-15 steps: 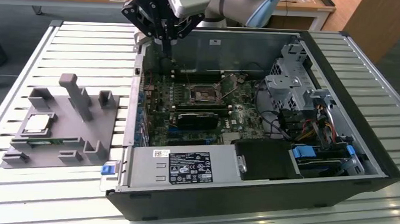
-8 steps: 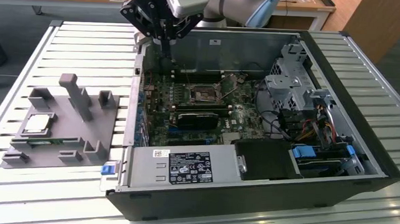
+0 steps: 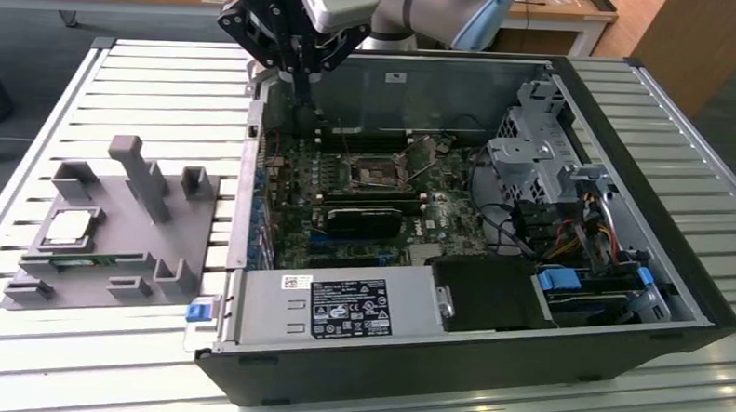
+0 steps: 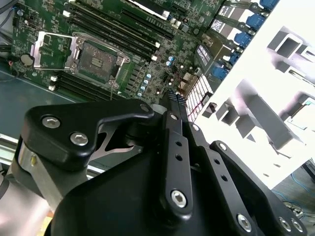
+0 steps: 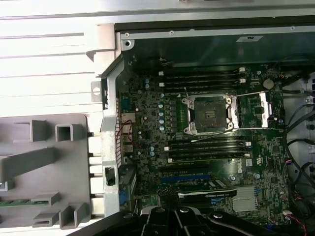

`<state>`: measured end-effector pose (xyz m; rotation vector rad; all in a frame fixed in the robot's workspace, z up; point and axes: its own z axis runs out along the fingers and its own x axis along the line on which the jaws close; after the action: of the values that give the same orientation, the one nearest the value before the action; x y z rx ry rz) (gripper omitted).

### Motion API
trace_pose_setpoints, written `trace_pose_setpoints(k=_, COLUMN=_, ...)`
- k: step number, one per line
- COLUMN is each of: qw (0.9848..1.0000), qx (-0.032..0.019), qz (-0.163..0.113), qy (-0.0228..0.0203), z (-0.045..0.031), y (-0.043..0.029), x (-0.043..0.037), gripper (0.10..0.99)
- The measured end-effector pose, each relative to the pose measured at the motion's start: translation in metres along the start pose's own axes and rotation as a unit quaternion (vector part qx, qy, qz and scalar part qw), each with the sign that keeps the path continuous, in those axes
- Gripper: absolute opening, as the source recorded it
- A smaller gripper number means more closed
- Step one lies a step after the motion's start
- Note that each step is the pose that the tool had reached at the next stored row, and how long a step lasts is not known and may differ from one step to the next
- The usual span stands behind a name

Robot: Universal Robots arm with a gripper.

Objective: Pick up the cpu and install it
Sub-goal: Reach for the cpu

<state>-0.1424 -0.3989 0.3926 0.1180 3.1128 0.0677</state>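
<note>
Currently the gripper (image 3: 306, 110) is hanging fingers-down over the motherboard (image 3: 442, 209), close to the wall of the open computer case (image 3: 662, 303). Its two fingers are pressing together at the tips and are carrying nothing; the second wrist view is showing them meeting in one thin blade.

- Just beyond the fingertips, further into the case, the cpu socket (image 5: 209, 114) is sitting empty. Its metal frame is swung open and its lever is up, so it is looking ready to receive a chip.
- Well apart from the gripper, outside the case toward the exterior view's left, the cpu (image 3: 72, 228) is lying flat in the grey holder (image 3: 117, 251) on the slatted table (image 3: 162, 76).

Progress, as judged: the pickup is not yet done and nothing is installed. Both the grasp and the seating are remaining.
</note>
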Motion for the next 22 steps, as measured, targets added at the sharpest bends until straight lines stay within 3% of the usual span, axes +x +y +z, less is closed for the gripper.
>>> trace_pose_setpoints(k=22, qw=1.0000, qx=0.0000, qz=0.000, qy=0.0002, z=0.0006, y=-0.0014, x=0.0206, gripper=0.106)
